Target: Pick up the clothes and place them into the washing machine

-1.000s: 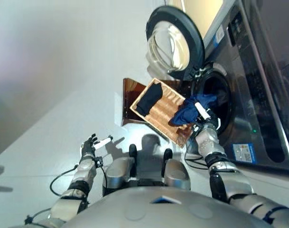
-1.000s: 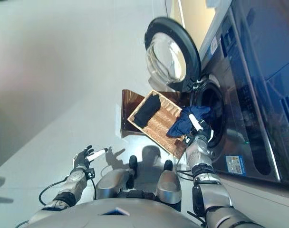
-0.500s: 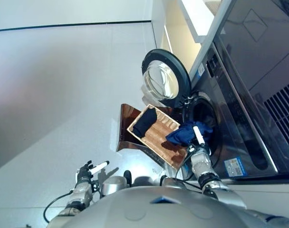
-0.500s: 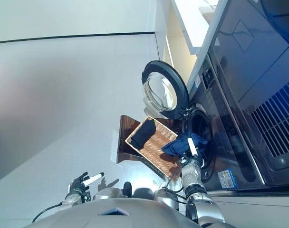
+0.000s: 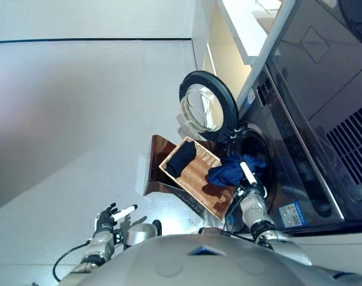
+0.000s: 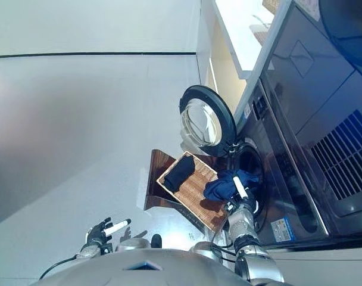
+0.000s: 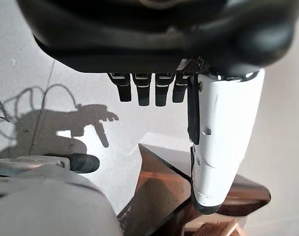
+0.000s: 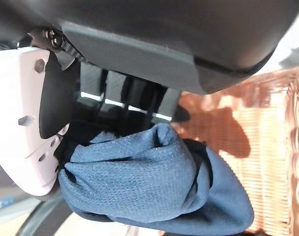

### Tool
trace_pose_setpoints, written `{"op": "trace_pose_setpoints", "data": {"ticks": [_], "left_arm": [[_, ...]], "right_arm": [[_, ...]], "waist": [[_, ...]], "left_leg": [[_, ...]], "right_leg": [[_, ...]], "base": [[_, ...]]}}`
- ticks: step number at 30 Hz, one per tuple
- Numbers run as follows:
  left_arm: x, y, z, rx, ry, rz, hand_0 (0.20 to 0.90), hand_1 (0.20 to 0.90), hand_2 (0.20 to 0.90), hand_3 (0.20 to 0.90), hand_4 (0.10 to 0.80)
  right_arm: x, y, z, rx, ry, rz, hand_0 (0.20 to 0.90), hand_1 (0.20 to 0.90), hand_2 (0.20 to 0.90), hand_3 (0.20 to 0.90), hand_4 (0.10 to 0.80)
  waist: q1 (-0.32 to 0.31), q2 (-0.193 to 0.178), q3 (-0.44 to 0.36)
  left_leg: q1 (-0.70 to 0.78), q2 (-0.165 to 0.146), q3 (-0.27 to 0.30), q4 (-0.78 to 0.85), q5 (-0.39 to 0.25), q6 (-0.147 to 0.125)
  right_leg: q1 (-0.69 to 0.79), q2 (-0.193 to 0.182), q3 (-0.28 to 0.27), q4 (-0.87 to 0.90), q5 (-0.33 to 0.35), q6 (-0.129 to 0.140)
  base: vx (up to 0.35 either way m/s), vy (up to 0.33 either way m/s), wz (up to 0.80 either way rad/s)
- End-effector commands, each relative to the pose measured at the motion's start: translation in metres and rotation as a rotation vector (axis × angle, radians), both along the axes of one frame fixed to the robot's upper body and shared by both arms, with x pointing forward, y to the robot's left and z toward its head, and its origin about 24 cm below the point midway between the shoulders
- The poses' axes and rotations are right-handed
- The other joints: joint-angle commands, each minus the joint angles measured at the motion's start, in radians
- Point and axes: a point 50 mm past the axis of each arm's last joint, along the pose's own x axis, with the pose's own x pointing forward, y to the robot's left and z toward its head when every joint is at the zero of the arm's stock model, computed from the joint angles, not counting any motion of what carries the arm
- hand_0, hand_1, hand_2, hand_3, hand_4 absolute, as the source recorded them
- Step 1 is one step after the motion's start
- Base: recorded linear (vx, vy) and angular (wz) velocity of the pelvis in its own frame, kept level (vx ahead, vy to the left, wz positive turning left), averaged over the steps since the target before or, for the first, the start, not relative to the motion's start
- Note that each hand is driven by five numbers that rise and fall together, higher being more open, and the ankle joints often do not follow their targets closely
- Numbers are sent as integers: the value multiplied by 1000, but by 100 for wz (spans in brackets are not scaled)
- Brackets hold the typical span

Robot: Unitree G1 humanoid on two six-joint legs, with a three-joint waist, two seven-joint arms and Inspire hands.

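A blue garment (image 5: 231, 171) is bunched in my right hand (image 5: 250, 182), whose fingers and thumb are curled round it (image 8: 139, 182). It hangs over the near end of the wicker basket (image 5: 200, 186), just in front of the washing machine's dark drum opening (image 5: 255, 156). A black garment (image 5: 182, 158) lies at the basket's far end. My left hand (image 5: 111, 215) is low at the left over the floor, open and holding nothing, its fingers (image 7: 144, 88) straight.
The washer's round glass door (image 5: 206, 112) stands swung open to the left of the drum. The basket rests on a dark wooden stand (image 5: 158, 165). The machine's dark front panel (image 5: 306, 119) fills the right side. Pale floor (image 5: 80, 119) spreads to the left.
The whole picture has shifted, so the camera moved. My right hand still holds the blue garment by the drum opening; the left hand stays open low at the left.
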Motion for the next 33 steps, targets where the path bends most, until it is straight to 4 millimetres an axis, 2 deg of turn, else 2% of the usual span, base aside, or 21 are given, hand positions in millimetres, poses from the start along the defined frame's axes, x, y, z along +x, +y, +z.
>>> {"op": "trace_pose_setpoints", "data": {"ticks": [1, 3, 5, 6, 7, 8, 9, 11, 13, 16, 17, 19, 21, 22, 24, 26, 27, 28, 30, 32, 33], "left_arm": [[13, 35, 13, 108, -70, 0, 900, 900, 900, 900, 800], [14, 39, 15, 114, -78, 13, 900, 900, 900, 900, 800], [13, 41, 15, 116, -78, 16, 900, 900, 900, 900, 800], [13, 44, 17, 121, -80, 11, 900, 900, 900, 900, 800], [13, 44, 17, 121, -80, 11, 900, 900, 900, 900, 800], [14, 46, 18, 125, -83, -7, 900, 900, 900, 900, 800], [14, 48, 19, 131, -82, -13, 900, 900, 900, 900, 800], [16, 48, 20, 132, -90, -27, 900, 900, 900, 900, 800], [17, 48, 21, 131, -97, -50, 900, 900, 900, 900, 800], [22, 45, 21, 122, -108, -61, 900, 900, 900, 900, 800], [22, 45, 21, 122, -108, -61, 900, 900, 900, 900, 800], [24, 44, 21, 122, -114, -58, 900, 900, 900, 900, 800], [25, 42, 20, 118, -121, -41, 900, 900, 900, 900, 800], [22, 38, 18, 107, -109, -29, 900, 900, 900, 900, 800], [21, 35, 16, 102, -108, -21, 900, 900, 900, 900, 800], [19, 33, 14, 95, -100, 9, 900, 900, 900, 900, 800], [20, 29, 13, 82, -101, 42, 900, 900, 900, 900, 800], [20, 29, 13, 82, -101, 42, 900, 900, 900, 900, 800], [23, 19, 10, 57, -92, 9, 900, 900, 900, 900, 800], [23, 16, 8, 50, -85, -3, 900, 900, 900, 900, 800], [24, 9, 6, 35, -80, -12, 900, 900, 900, 900, 800]], "right_arm": [[46, -24, 31, -94, -168, -2, 200, 200, 200, 200, 300], [44, -27, 31, -93, -165, -8, 200, 200, 200, 200, 300], [41, -29, 29, -94, -154, -9, 200, 200, 200, 200, 300], [36, -32, 26, -99, -126, -11, 200, 200, 200, 200, 300], [36, -32, 26, -99, -127, -11, 200, 200, 200, 200, 300], [34, -35, 25, -100, -115, -21, 200, 200, 200, 200, 300], [35, -35, 25, -97, -118, -27, 200, 200, 200, 200, 300], [39, -33, 27, -98, -129, -20, 200, 200, 200, 200, 300], [39, -31, 26, -99, -119, -2, 200, 200, 200, 200, 300], [37, -34, 25, -104, -100, 1, 200, 200, 200, 200, 300], [37, -35, 25, -104, -100, 1, 200, 200, 200, 200, 300], [38, -36, 26, -108, -101, -6, 200, 200, 200, 200, 300], [38, -36, 27, -111, -101, -8, 200, 200, 200, 200, 300], [33, -35, 24, -106, -99, -15, 200, 200, 200, 200, 300], [30, -33, 22, -100, -95, -12, 200, 200, 200, 200, 300], [25, -34, 20, -118, -67, 8, 200, 200, 200, 200, 300], [24, -34, 21, -135, -64, 11, 200, 200, 200, 200, 300], [24, -34, 21, -135, -64, 11, 200, 200, 200, 200, 300], [18, -33, 18, -139, -59, 19, 200, 200, 200, 200, 300], [15, -32, 17, -144, -44, 30, 200, 200, 200, 200, 300], [14, -31, 15, -152, -30, 41, 200, 200, 200, 200, 300]], "waist": [[30, -29, -22], [31, -38, -23], [30, -41, -21], [26, -38, -14], [26, -39, -14], [18, -26, 5], [18, -20, 17], [15, -11, 28], [11, -5, 34], [2, -12, 42], [1, -11, 43], [-12, -19, 60], [-22, -26, 65], [-26, -43, 52], [-28, -48, 44], [-32, -51, 28], [-33, -49, 21], [-35, -49, 20], [-45, -43, 7], [-50, -40, 4], [-54, -28, 3]], "left_leg": [[-41, 3, -15, 71, -55, -49], [-48, -13, -21, 91, -61, -37], [-39, -22, -30, 101, -79, -29], [-29, -34, -42, 117, -93, -8], [-30, -34, -41, 117, -93, -8], [-16, -40, -46, 125, -104, 11], [-7, -38, -41, 125, -107, 18], [1, -34, -41, 121, -105, 22], [18, -35, -38, 115, -113, 22], [38, -46, -46, 103, -131, 8], [39, -45, -47, 103, -131, 8], [55, -45, -59, 103, -145, -6], [72, -36, -67, 104, -158, -17], [76, -24, -68, 103, -164, -31], [83, -16, -65, 100, -165, -35], [78, 14, -84, 113, -168, -52], [75, 39, -97, 109, -157, -68], [74, 39, -100, 109, -156, -69], [75, 71, -97, 89, -141, -90], [72, 80, -97, 86, -137, -96], [75, 102, -96, 81, -137, -106]], "right_leg": [[-29, -59, -1, 60, 49, 56], [-39, -74, 8, 97, 102, 69], [-40, -83, 17, 131, 114, 76], [-62, -89, 37, 226, 139, 72], [-63, -90, 38, 227, 138, 72], [-109, -82, 64, 330, 176, 59], [-136, -76, 73, 377, 183, 53], [-163, -59, 83, 415, 172, 43], [-215, -29, 85, 379, 113, 27], [-242, -33, 59, 170, 138, 42], [-239, -32, 58, 167, 139, 42], [-264, -45, 71, 65, 200, 68], [-275, -37, 102, 30, 220, 79], [-254, -30, 105, 27, 183, 68], [-242, -26, 94, 30, 184, 64], [-221, -6, 75, 36, 150, 53], [-206, 6, 54, 32, 138, 45], [-205, 5, 51, 31, 138, 45], [-178, 14, 13, 18, 111, 40], [-173, 20, 5, 18, 102, 35], [-164, 35, 0, 21, 83, 28]], "base": [[-48, 155, 3], [-27, 126, 6], [28, 132, 13], [4, 170, 15], [-20, 235, 23], [-39, 168, 16], [-39, 168, 10], [3, 105, -7], [94, 86, -5], [132, -43, -7], [115, -85, 4], [128, -106, 8], [156, -154, 6], [138, -130, 12], [131, -160, 41], [171, -264, 95], [122, -203, 75], [116, -203, 37], [109, -155, 29], [82, -139, 37], [49, -142, 28]]}}
